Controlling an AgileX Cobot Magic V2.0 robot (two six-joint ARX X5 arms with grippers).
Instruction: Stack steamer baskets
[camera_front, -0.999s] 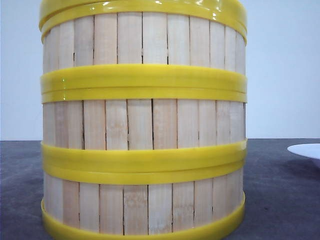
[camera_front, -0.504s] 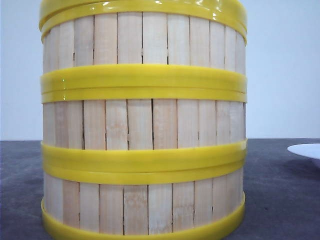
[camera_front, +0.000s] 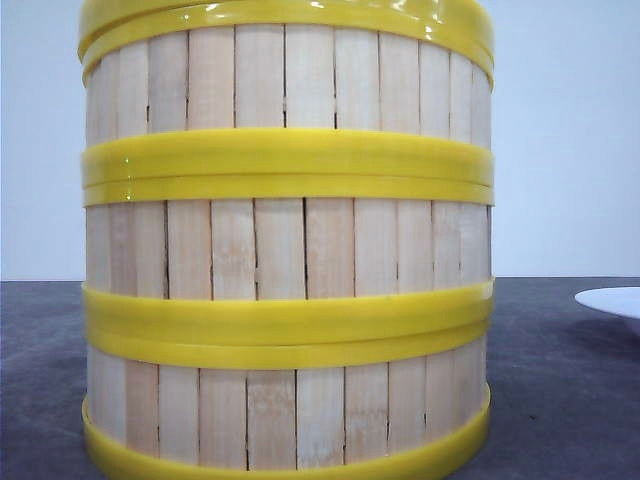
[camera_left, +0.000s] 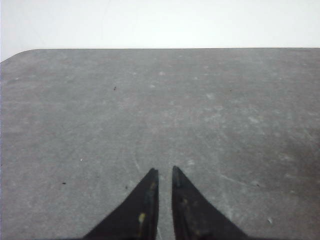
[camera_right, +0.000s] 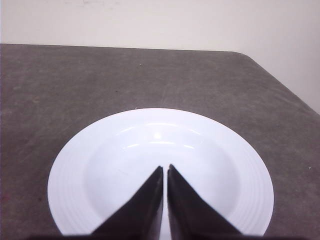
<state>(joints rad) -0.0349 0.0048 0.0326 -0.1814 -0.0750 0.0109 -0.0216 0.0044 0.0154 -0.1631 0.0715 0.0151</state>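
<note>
- Only the front view showed the steamer baskets (camera_front: 288, 250); neither wrist view caught them.
- Close before that camera, three baskets stood on the dark table (camera_front: 560, 380), one on top of another in a single upright column, its long axis vertical and the slats running straight up and down.
- Yellow bands marked each joint, and the top rim ran out of the picture, so anything above the third could not be told.
- At the right edge of the front view, a sliver of one white plate (camera_front: 612, 299) lay on the table, apart from the stack.
- From the right wrist, the whole plate (camera_right: 100, 165) appeared, with the right pincer (camera_right: 165, 172) hanging over its bowl, tips together and holding nothing.
- From the left wrist, just bare grey table (camera_left: 160, 100) showed, with the left pincer (camera_left: 164, 175) above it, tips nearly together with a thin slit between, holding nothing.
</note>
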